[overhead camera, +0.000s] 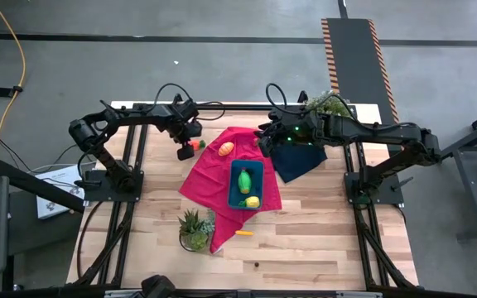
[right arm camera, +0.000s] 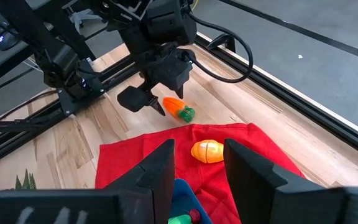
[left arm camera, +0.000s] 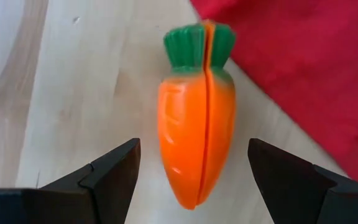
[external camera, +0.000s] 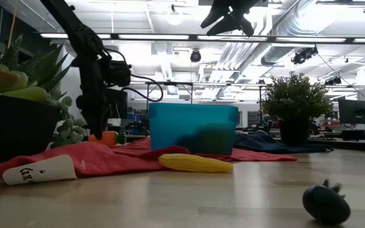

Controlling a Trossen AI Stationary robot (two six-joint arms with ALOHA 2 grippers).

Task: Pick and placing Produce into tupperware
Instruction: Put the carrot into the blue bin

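An orange toy carrot (left arm camera: 197, 137) with a green top lies on its side on the bare wood, just off the red cloth (overhead camera: 222, 178). My left gripper (left arm camera: 194, 180) is low over it, open, one finger on each side and a gap at both. My right gripper (right arm camera: 197, 168) hangs open above the red cloth's far edge, holding nothing. The teal tupperware (overhead camera: 246, 184) stands on the red cloth with a green piece (overhead camera: 245, 178) and a yellow piece (overhead camera: 252, 201) inside. A yellow-orange fruit (right arm camera: 207, 150) lies on the cloth, and a yellow piece (overhead camera: 243, 233) lies near the cloth's near edge.
A navy cloth (overhead camera: 298, 159) lies right of the tupperware under the right arm. A potted succulent (overhead camera: 195, 229) stands at the red cloth's near left corner, and a leafy potted plant (overhead camera: 330, 103) at the far right. A small dark object (external camera: 325, 202) lies near the near edge.
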